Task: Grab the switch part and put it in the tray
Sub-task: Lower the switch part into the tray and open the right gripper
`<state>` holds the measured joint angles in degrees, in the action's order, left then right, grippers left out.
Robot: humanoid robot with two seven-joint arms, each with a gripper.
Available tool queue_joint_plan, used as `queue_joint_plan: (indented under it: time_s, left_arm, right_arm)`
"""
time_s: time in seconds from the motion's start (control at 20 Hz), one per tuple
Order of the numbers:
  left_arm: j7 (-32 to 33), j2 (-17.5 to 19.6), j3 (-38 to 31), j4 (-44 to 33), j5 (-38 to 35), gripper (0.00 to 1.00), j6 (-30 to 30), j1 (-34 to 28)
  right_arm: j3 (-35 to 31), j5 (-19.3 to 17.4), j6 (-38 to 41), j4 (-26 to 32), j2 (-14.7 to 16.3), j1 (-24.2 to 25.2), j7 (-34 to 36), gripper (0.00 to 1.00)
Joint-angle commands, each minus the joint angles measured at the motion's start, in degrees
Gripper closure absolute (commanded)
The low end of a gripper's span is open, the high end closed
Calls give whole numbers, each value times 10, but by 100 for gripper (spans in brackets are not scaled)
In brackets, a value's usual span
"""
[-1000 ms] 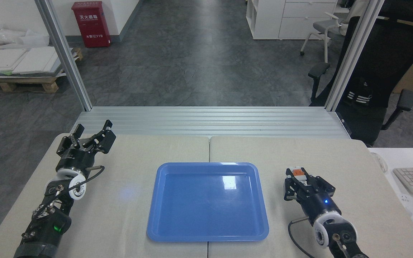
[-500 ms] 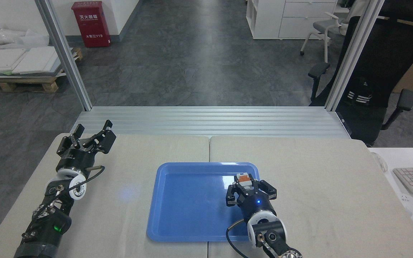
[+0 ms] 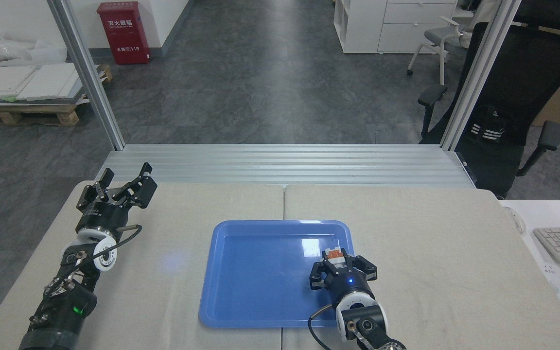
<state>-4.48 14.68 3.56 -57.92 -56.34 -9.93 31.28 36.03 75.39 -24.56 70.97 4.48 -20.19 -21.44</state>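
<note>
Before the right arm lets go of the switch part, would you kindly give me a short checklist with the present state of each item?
1. Switch part held in the right claw: ok, its white and orange end shows between the fingers.
2. Right claw over the tray, inside the right rim: ok.
3. Tray floor under the claw bare: ok, nothing else lies in it.
4. Switch part touching the tray floor: cannot tell, the claw hides its underside.
5. Left claw clear of the tray: ok, open and empty at the table's far left.
</note>
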Motion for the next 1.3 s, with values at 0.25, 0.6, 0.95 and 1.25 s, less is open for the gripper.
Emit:
queue_joint_plan:
  time_s: [0.25,0.6,0.95,1.25]
  left_arm:
    - [0,0,0,0,0,0,0,0]
    - [0,0,0,0,0,0,0,0]
    - [0,0,0,0,0,0,0,0]
    - [0,0,0,0,0,0,0,0]
  right_arm:
    - [-2,-3,1,-26,-37,-18,3,68]
    - [-3,-9,1,-55,-70,-25,4,28]
    - [-45,-97,5,-64,-83,-67,30,1]
    - [-245,-127,303,-62,27,-136,133,1]
